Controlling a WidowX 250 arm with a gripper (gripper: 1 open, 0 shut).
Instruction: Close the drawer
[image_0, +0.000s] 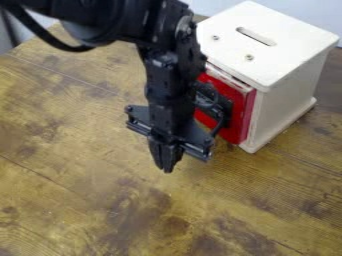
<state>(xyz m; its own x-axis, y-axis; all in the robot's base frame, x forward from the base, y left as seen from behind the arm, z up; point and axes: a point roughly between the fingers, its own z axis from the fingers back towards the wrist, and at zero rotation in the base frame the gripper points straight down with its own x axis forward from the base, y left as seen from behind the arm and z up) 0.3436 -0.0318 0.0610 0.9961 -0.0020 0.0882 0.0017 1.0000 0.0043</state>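
Just R of shut gripper in cam view: red drawer, partly hidden behind arm.

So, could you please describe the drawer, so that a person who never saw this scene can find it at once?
On the wooden table stands a pale box-shaped cabinet with a slot on top. At its side facing the black robot arm is the drawer, partly hidden behind the arm. Its bright red front sets it apart from the pale cabinet.
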